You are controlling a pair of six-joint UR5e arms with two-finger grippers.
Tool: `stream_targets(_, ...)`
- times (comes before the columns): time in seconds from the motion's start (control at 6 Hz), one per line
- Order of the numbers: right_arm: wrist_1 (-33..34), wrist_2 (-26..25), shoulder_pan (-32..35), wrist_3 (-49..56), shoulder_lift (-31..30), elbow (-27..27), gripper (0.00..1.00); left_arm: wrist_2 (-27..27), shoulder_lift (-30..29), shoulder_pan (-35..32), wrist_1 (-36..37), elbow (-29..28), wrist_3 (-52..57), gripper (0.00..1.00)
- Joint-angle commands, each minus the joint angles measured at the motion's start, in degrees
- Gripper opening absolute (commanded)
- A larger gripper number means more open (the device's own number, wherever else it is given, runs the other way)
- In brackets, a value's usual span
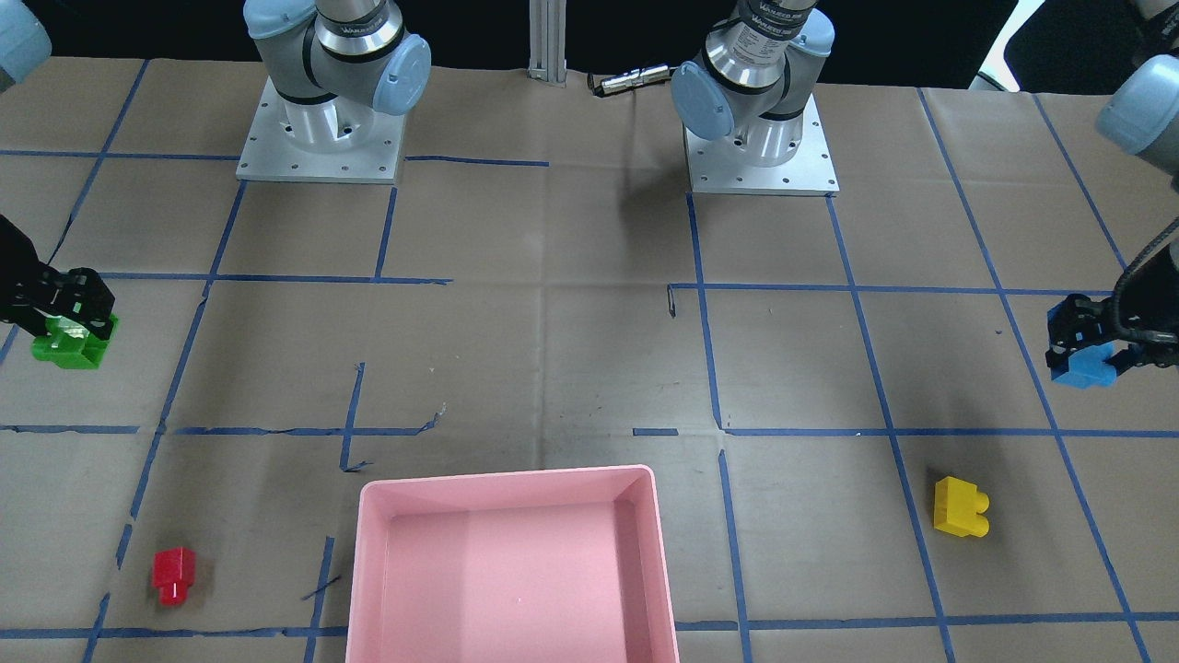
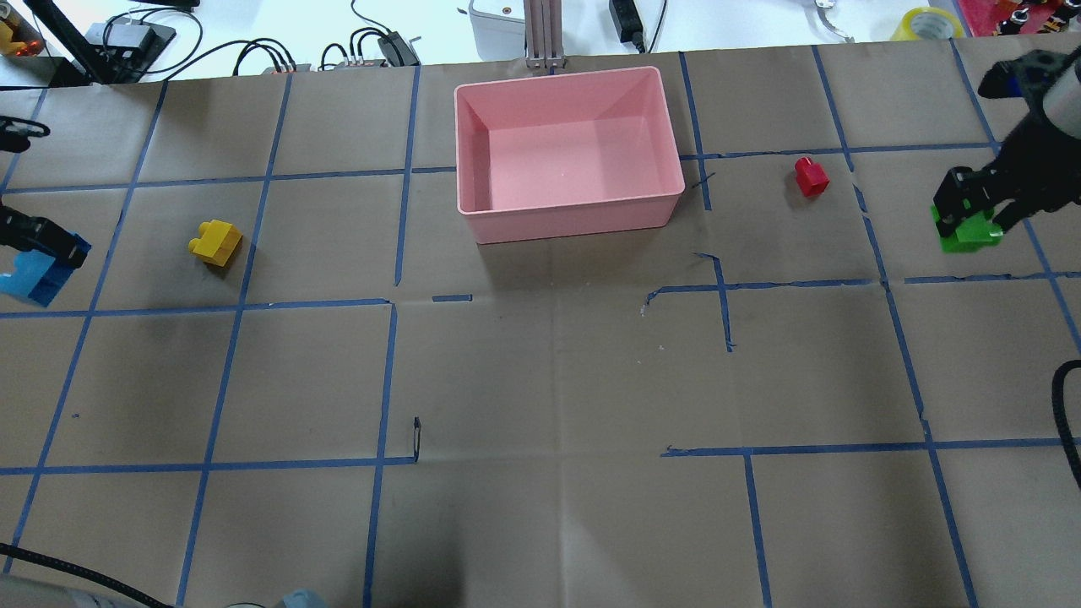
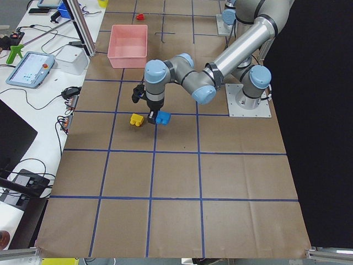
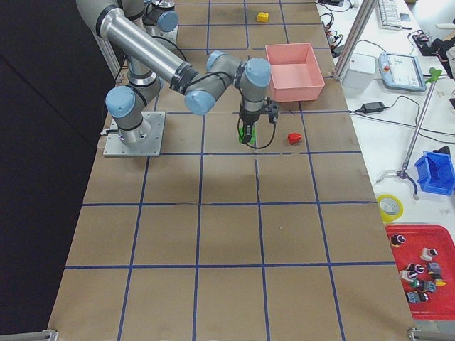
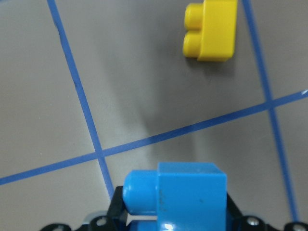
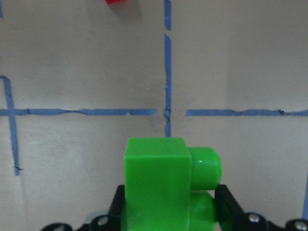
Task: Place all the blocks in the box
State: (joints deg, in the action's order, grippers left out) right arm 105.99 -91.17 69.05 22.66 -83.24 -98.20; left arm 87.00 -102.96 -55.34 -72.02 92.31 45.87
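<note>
The large shallow pink plastic box (image 2: 574, 215) sits on the bench (image 2: 549, 380) showing only its bare floor, all four bricks outside its walls; well to its left the left tool (image 1: 1093, 348) is clamped on the blue studded plastic brick (image 1: 1085, 373), the yellow studded brick (image 2: 216, 241) lying between; to its right the small red brick (image 2: 811, 176) lies near, and beyond it the right tool (image 2: 971, 218) grips the green studded brick (image 2: 973, 236).
</note>
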Motion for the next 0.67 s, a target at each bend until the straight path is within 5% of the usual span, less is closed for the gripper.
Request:
stream_targets(0.0,-0.3,7.4,10.4,-10.0,1.4,3.1,0.07,-2.9,-1.5,-8.9,-7.2,-7.7,-19.4,0.00)
stream_targets(0.17,0.4,16.0,14.2,-15.3,3.5,3.6,0.07,-3.0,-4.2,-14.0,-6.6,-10.1,-28.6,0.00)
stream_targets(0.5,3.5,19.5,19.4,-16.7,11.8,11.1,0.08,-3.2,-11.7,-23.6,-6.6,-20.1,-44.8,0.00)
